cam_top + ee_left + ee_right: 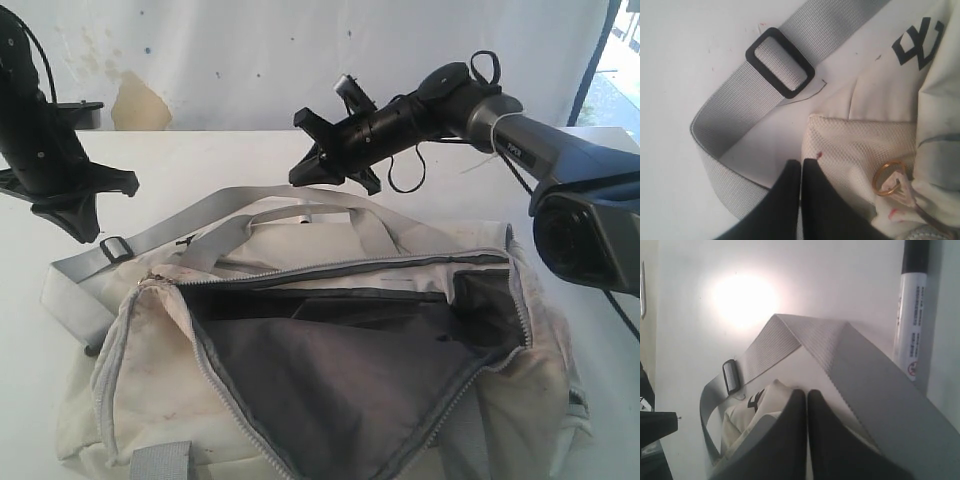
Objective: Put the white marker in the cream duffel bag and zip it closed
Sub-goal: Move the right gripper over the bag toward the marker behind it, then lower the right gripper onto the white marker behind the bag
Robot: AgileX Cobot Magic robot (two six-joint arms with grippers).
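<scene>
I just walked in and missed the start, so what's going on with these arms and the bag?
A robot is working at a cream duffel bag whose main zipper is wide open. The left gripper and right gripper are both shut and empty. The white marker lies outside the bag beside a grey strap, not yet picked up.

Soft matt grubby cloth on the cream duffel bag [150, 395], smoother dark lining [350, 370]. Beside the left gripper [801, 161]: ribbed grey webbing strap [725, 110], black plastic buckle [792, 93], shiny gold metal ring [876, 176]. White marker [912, 325]: glossy plastic.
</scene>
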